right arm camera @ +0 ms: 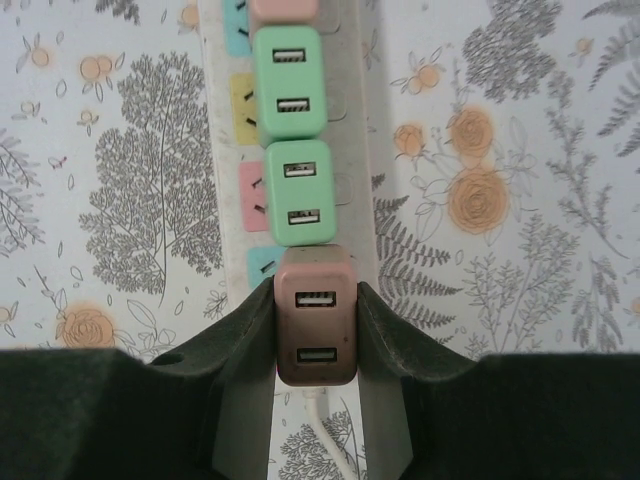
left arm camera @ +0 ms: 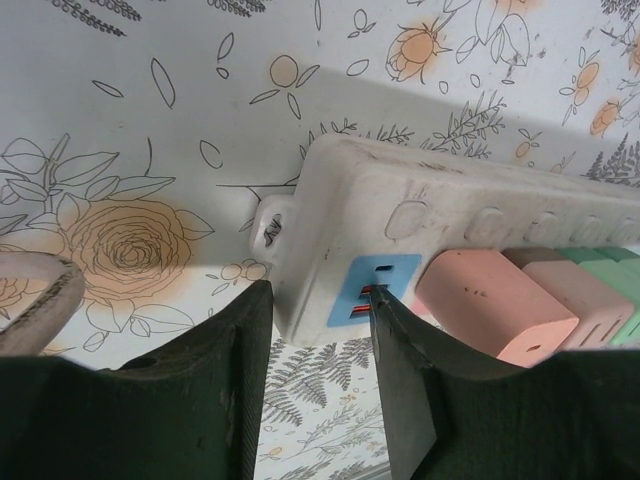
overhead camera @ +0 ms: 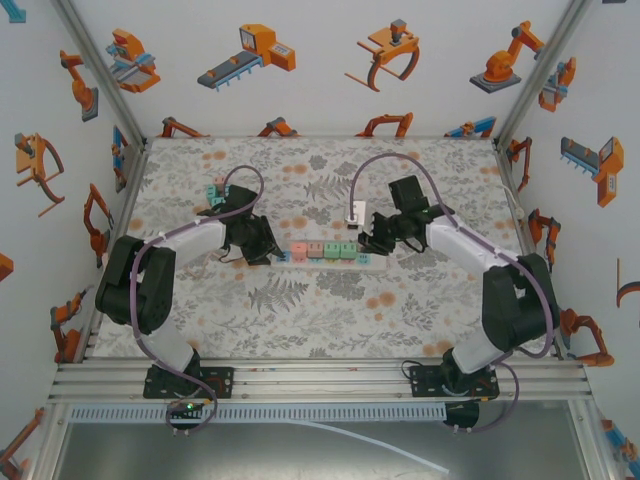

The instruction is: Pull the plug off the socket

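Pinching the brown plug point(right arm camera: 315, 330) with the right gripper point(right arm camera: 315, 290), at the right end of the strip point(right arm camera: 222, 200), mid-table point(overhead camera: 320, 330).

Right fingers are pressed on the plug's two side faces, USB face up. The plug sits in line with the green plug point(right arm camera: 297, 190) just beside it, no gap showing between them. A white cord point(right arm camera: 330, 425) runs out from under the plug at the strip's end edge. The left gripper point(left arm camera: 320, 300) pinches the strip's left end: one finger at the end corner, the other on the blue socket label point(left arm camera: 375, 290), just beside the pink plug point(left arm camera: 490, 305). There is bare table on both long sides of the strip and past both ends. Enclosure walls point(overhead camera: 80, 150) are well apart from both arms.
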`<state>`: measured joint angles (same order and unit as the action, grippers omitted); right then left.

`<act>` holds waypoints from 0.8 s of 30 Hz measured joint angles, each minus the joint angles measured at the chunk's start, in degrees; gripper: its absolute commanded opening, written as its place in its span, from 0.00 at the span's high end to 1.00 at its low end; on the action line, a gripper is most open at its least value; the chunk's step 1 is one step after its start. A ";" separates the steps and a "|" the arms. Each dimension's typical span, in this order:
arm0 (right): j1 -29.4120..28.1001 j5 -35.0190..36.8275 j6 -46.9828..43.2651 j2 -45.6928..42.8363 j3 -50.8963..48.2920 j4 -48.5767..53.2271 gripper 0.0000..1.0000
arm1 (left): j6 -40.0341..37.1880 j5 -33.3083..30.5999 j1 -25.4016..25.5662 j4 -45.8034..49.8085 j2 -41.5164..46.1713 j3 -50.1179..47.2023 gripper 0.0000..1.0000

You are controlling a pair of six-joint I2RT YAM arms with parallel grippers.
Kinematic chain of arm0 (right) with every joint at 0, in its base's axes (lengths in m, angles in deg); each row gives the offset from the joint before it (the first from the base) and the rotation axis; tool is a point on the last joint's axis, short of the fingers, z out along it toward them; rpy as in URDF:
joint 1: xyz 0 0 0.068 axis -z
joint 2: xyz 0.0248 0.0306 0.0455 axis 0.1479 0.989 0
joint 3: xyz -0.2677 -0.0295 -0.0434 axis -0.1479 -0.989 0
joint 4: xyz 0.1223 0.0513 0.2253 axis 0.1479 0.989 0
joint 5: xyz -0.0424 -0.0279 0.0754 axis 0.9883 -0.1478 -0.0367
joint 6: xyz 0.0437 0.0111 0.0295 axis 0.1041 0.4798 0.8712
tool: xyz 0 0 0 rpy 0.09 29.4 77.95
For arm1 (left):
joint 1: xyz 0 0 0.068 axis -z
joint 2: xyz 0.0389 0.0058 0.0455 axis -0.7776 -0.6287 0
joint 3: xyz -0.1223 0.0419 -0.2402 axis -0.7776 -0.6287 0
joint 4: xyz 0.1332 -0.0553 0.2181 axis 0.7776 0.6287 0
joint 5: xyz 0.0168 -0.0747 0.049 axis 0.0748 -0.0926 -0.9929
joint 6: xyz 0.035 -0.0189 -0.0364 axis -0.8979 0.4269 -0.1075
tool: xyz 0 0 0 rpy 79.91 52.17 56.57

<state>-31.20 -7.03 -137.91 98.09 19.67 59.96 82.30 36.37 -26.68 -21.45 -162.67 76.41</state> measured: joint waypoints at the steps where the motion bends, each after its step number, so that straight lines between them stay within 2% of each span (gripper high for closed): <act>1: 0.00 -0.50 1.09 -1.03 0.00 -0.83 0.77 | 0.00 -0.39 0.02 0.04 0.11 0.02 0.52; 6: -0.33 -1.55 11.28 -6.80 -1.60 -8.90 0.77 | 0.00 -1.99 0.02 0.94 1.09 0.04 0.44; 9: -0.33 0.68 23.91 -11.06 -4.50 -16.20 0.79 | -0.02 -3.32 0.04 2.32 3.52 0.52 0.40; 13: -0.31 6.23 45.03 -15.80 -7.41 -23.98 0.80 | -0.55 -4.92 0.04 3.69 9.09 2.38 0.35; 18: -0.33 12.11 68.39 -23.17 -14.45 -29.55 0.81 | -3.85 -5.29 0.26 2.54 18.80 3.02 0.26; 24: -0.33 15.06 90.16 -30.08 -25.73 -32.89 0.81 | -11.67 -0.74 0.90 -0.22 29.33 2.21 0.17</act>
<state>-31.53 8.03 -47.75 68.01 -6.05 27.06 70.63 35.63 -25.79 -21.67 -133.34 78.62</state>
